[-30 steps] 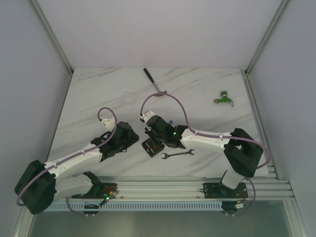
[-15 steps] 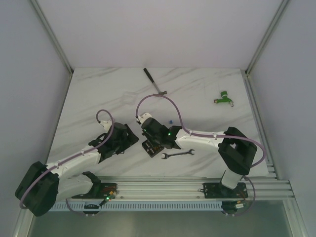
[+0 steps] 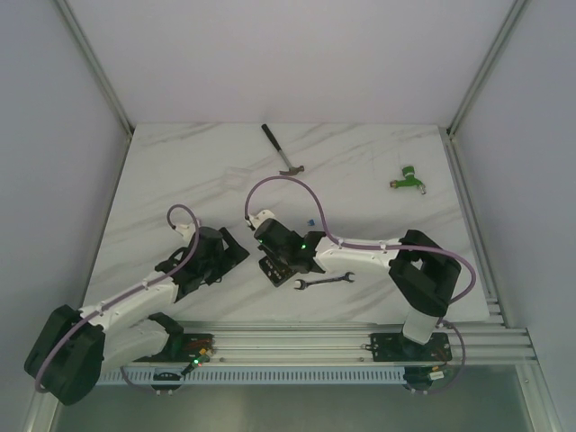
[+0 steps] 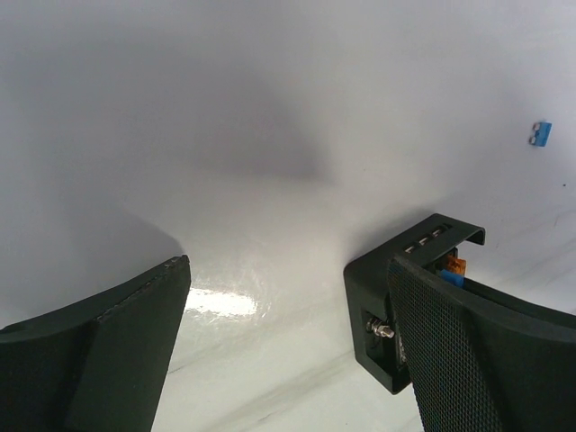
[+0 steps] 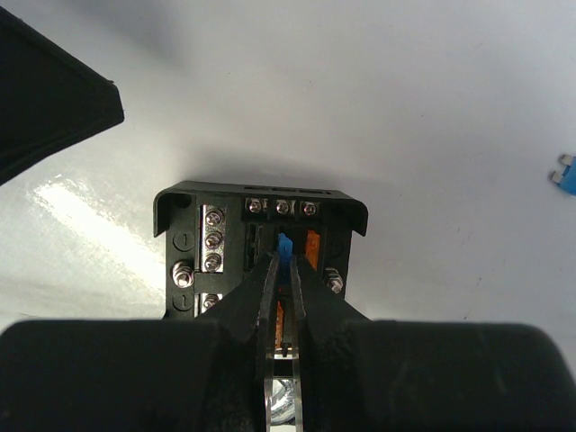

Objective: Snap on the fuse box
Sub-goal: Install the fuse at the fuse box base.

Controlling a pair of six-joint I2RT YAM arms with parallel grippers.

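The fuse box (image 3: 277,268) is lying on the table (image 3: 378,171) between my arms. My left gripper (image 4: 288,270) is spreading wide and retreating, leaving only my right gripper (image 5: 282,261), pinching a blue fuse (image 5: 285,245), on it.

The left arm (image 3: 126,297) and right arm (image 3: 360,255) are slim white tubes with chunky black joints, and a purple cable (image 3: 288,179) loops along each. A small green light (image 3: 304,241) glows by the base of the left arm. The left gripper (image 4: 286,265) has broad matt black fingers (image 4: 126,333), one faced with a fine mesh-patterned pad (image 4: 441,342).
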